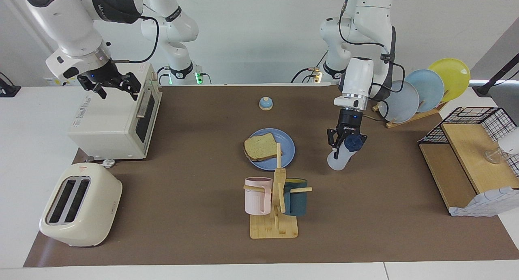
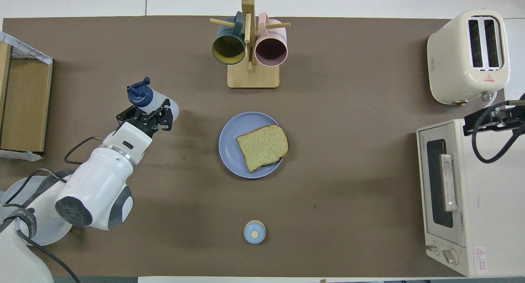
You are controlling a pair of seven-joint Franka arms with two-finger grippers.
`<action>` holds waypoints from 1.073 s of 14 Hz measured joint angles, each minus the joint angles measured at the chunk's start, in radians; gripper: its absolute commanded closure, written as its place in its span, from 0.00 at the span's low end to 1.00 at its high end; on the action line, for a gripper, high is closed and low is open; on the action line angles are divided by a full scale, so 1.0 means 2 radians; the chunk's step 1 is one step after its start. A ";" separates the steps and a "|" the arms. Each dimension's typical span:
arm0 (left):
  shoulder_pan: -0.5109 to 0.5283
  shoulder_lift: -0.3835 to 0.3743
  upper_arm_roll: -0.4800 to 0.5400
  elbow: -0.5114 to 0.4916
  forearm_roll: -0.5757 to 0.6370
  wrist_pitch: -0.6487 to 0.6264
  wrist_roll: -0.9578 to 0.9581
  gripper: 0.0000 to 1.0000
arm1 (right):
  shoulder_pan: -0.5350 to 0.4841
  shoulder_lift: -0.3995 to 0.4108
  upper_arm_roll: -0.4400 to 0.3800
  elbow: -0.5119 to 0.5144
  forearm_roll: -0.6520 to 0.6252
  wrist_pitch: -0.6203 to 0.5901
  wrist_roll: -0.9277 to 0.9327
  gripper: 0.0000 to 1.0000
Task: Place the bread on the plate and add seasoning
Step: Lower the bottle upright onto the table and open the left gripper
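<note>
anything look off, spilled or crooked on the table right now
Nothing spilled or damaged. The bread overhangs the plate rim toward the right arm's end. The seasoning bottle hangs tilted in the left gripper, off the table.

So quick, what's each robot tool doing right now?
Left tool: closed on the seasoning bottle, held up over the brown mat.
Right tool: open, holding nothing, waiting over the toaster oven.

Arm shells: glossy white, rounded segments, dark grey joint bands.
Wrist ends: silver ring above a black gripper body.
left gripper (image 1: 344, 143): black linkage fingers.
right gripper (image 1: 109, 85): black, same build.
Cables: black, looping along the forearms.
Bases: green lights.
</note>
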 measured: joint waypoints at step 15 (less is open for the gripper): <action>0.028 0.057 0.000 0.017 0.059 0.000 0.003 1.00 | 0.000 0.000 0.000 0.000 0.000 0.000 0.000 0.00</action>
